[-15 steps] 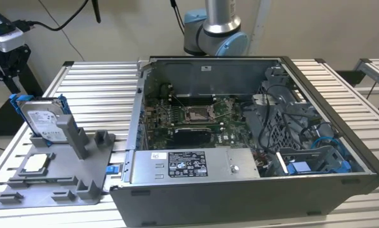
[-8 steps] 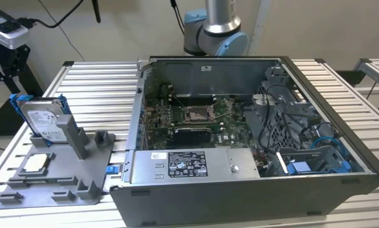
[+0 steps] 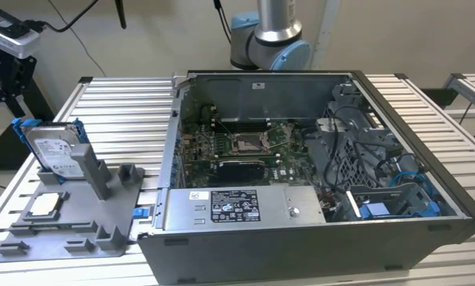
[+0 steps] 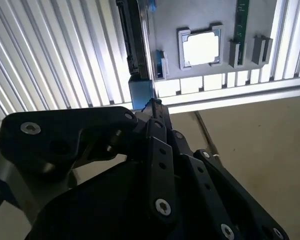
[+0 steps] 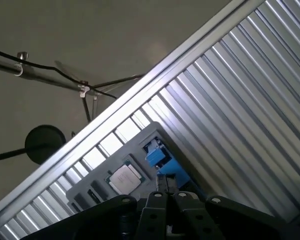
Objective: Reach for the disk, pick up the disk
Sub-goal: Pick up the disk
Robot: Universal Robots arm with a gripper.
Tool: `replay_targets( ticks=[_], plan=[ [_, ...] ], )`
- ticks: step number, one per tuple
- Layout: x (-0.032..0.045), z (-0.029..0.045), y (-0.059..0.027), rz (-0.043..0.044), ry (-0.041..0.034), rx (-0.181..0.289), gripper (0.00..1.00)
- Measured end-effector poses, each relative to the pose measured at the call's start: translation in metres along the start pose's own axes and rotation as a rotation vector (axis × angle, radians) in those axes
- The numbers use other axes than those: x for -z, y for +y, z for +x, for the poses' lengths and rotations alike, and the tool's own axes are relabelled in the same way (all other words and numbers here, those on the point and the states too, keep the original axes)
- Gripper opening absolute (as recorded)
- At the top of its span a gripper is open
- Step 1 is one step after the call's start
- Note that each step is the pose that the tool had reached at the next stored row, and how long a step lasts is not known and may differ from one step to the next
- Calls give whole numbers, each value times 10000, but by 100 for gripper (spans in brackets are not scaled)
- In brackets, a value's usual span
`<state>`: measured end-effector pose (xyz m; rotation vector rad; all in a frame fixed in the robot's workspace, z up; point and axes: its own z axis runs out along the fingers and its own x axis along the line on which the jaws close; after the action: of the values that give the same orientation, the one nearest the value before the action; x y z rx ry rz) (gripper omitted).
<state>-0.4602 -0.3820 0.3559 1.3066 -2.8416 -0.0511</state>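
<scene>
We find the disk (image 3: 55, 154) standing on edge in the grey holder (image 3: 78, 238) at the exterior view's left, beside the chip (image 3: 45, 204). In the second wrist view the gripper (image 4: 152, 103) hangs off the desk (image 3: 118, 101) edge, pointed toward the disk and touching nothing. Its fingers (image 4: 159, 125) appear drawn together and empty, though the angle is poor. Risk, in our judgement: approached thus, they would strike the disk's upper edge rather than straddle it, tipping it from its slot. The desk is slatted aluminium, with bare floor (image 4: 250, 150) below and the open computer case (image 3: 301, 256) well apart.
</scene>
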Motion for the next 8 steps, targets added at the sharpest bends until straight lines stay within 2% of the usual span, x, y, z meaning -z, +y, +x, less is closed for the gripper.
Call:
replay_targets(
  ticks=[8],
  plan=[
    [1,-1,0,19,-12,71,0]
  ],
)
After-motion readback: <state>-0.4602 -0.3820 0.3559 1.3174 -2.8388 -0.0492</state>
